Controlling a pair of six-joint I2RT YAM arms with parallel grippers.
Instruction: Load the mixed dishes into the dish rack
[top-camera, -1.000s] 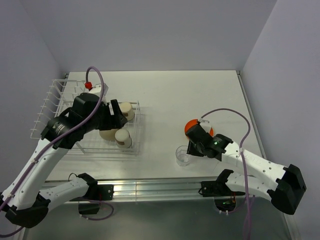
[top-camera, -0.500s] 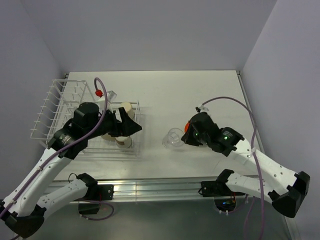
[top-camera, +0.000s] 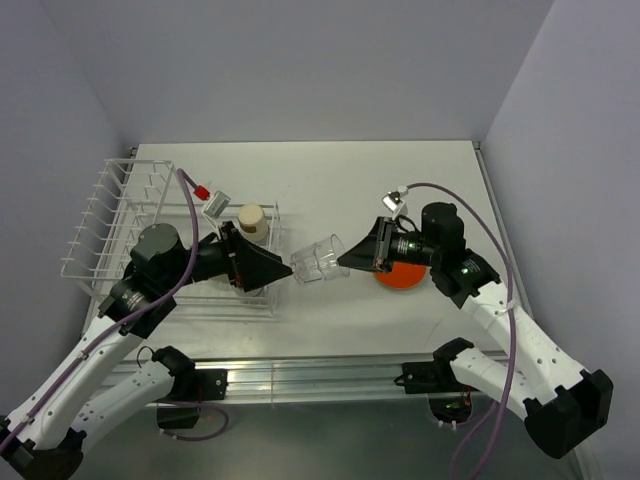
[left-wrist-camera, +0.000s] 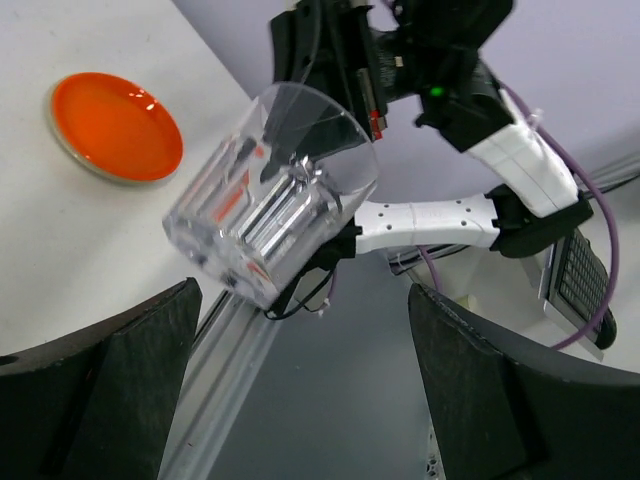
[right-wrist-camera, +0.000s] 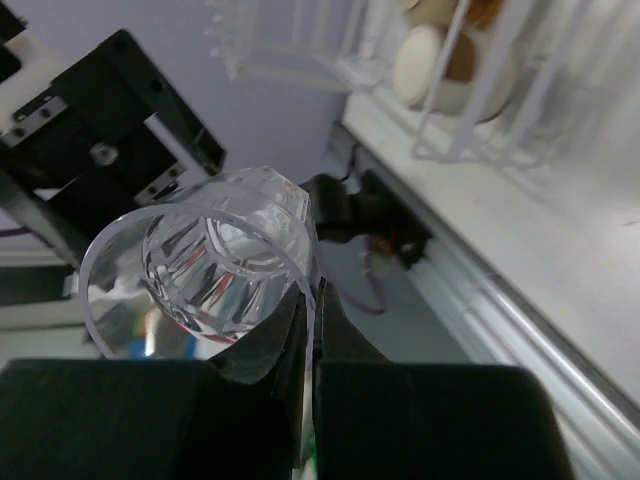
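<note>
The small clear glass (top-camera: 318, 260) hangs tilted in the air over the table's middle. My right gripper (top-camera: 345, 262) is shut on its rim, one finger inside and one outside (right-wrist-camera: 310, 290). My left gripper (top-camera: 284, 270) faces the glass's base from the left, open, its fingers (left-wrist-camera: 150, 340) wide apart and not touching it. The orange plate (top-camera: 398, 276) lies flat on the table, partly under my right arm. The white dish rack (top-camera: 110, 215) stands at the left with a cream cup (top-camera: 252, 218) in its basket; my left arm hides the other dishes there.
The rack's upright plate slots (top-camera: 95, 200) hold nothing. The basket's wire wall (right-wrist-camera: 450, 100) shows in the right wrist view with cream dishes (right-wrist-camera: 425, 60) behind it. A metal rail (top-camera: 300, 375) runs along the table's near edge.
My right gripper shut on the glass, lifted it off the table and carried it left. My left gripper swung right from above the rack toward it and opened wider.
</note>
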